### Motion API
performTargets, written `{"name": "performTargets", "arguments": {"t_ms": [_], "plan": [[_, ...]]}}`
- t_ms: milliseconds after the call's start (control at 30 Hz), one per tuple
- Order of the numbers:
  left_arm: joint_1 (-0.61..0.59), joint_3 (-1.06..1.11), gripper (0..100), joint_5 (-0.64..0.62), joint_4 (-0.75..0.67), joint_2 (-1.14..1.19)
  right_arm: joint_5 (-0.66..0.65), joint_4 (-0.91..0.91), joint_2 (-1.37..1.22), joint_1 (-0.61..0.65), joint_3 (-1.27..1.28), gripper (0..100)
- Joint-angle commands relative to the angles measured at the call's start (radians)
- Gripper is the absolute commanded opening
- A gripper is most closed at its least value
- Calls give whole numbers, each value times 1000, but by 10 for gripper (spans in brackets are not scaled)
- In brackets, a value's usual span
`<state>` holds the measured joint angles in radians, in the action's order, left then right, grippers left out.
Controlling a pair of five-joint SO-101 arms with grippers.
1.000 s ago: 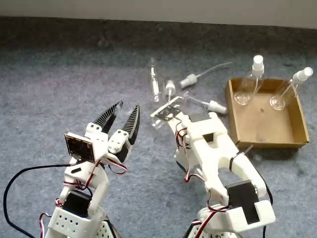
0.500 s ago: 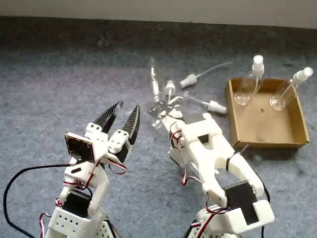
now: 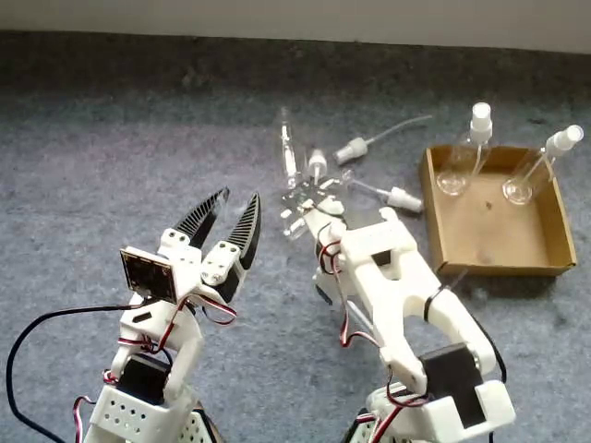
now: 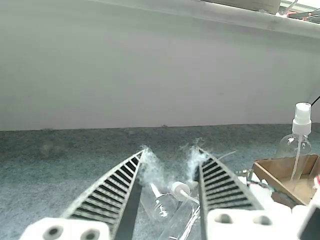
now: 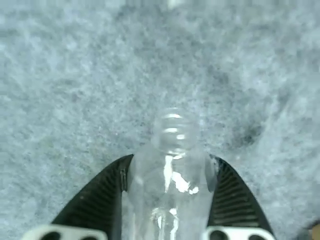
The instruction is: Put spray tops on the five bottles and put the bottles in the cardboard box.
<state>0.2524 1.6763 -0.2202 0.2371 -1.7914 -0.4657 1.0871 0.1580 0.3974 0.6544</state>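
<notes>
My right gripper (image 5: 170, 167) is clamped on a clear bottle (image 5: 172, 132), one finger on either side of its shoulders. The threaded neck is bare and points out past the fingertips toward the grey carpet (image 5: 65, 75). I can't tell whether the bottle is lifted or resting there.

My left gripper (image 3: 228, 215) hangs off to the side, well apart from it, with its fingers spread and nothing between them.

Further out lie three loose spray tops, two (image 3: 354, 149) beyond the bottle and one (image 3: 403, 197) just beside the cardboard box (image 3: 545, 242). Two capped bottles (image 3: 466, 152) (image 3: 540, 166) already stand in the box.

So I judge this the capping step for a third bottle. Next I would want my left gripper on a loose top by its head, then the thin tube fed straight into that narrow neck — alignment matters most.
</notes>
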Motion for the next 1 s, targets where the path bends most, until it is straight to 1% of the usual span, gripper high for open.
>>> {"name": "performTargets", "arguments": {"t_ms": [0,200,300,433,600,700,800,967], "plan": [[-13,19,119,12,3,-15,9,8,183,-47,-81,101],[-13,19,119,11,3,-15,11,8,489,-62,-50,101],[-13,19,119,11,5,-15,11,-12,653,-77,56,101],[-13,19,119,11,5,-15,18,-147,869,-84,278,101],[-13,19,119,11,5,-15,180,-358,1119,-84,552,103],[-13,19,119,11,5,-15,241,-410,1216,-82,661,103],[-13,19,119,12,5,-15,284,-432,1260,-82,711,103],[-13,19,119,12,5,-15,399,-522,1273,-81,736,103]]}}
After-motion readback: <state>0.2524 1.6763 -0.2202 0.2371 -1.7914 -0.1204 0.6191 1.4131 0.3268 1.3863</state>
